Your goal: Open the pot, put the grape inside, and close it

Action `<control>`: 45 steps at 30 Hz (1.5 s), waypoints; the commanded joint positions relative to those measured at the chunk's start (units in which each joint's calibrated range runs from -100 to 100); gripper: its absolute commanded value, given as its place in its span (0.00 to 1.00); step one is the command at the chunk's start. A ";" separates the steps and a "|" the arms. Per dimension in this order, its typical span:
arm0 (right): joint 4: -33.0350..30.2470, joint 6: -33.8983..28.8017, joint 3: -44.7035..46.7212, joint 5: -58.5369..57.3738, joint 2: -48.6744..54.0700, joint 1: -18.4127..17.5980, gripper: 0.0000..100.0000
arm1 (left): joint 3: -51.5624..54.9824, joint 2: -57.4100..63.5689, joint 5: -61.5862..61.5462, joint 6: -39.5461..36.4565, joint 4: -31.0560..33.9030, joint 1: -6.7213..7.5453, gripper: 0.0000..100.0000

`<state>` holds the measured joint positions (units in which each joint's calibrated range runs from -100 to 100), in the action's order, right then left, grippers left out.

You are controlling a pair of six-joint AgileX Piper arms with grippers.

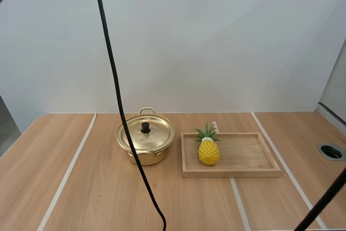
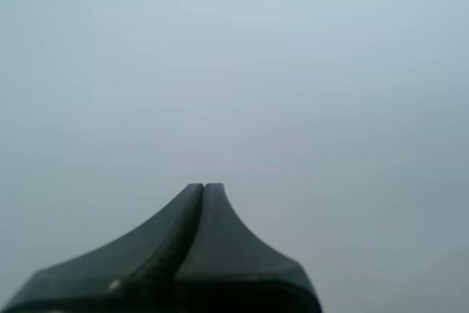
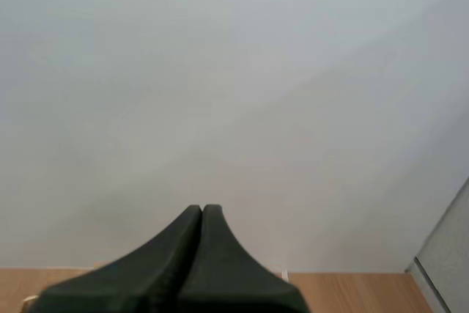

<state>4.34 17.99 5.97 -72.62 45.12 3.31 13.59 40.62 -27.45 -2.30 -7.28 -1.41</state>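
Observation:
A golden pot (image 1: pixel 146 143) stands on the wooden table, its lid (image 1: pixel 146 132) on with a black knob in the middle. Right of it a wooden tray (image 1: pixel 231 155) holds a small yellow pineapple (image 1: pixel 208 148) with a green crown, standing at the tray's left end. No grapes are in sight. My left gripper (image 2: pixel 204 185) is shut, its fingers together as one dark wedge before a plain pale wall. My right gripper (image 3: pixel 201 208) is shut too, raised high, facing the wall with a strip of table edge under it.
The table (image 1: pixel 81 187) has pale stripes running front to back. A round grommet hole (image 1: pixel 331 151) sits near the right edge. A grey panel (image 3: pixel 443 269) stands at the far right.

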 commanded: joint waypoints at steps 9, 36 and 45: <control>6.49 3.38 13.14 19.62 11.07 0.20 0.00 | 19.87 16.92 22.48 0.91 -3.24 -0.14 0.00; 20.67 15.23 45.04 20.68 48.15 0.20 0.00 | 45.30 53.12 21.85 0.95 0.97 4.56 0.00; 20.97 14.80 44.88 16.34 54.88 0.20 0.00 | 45.30 59.38 19.10 0.95 1.56 4.39 0.00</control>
<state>24.73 32.57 51.24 -55.37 99.25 3.31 58.87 98.61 -6.93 -1.53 -6.46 2.89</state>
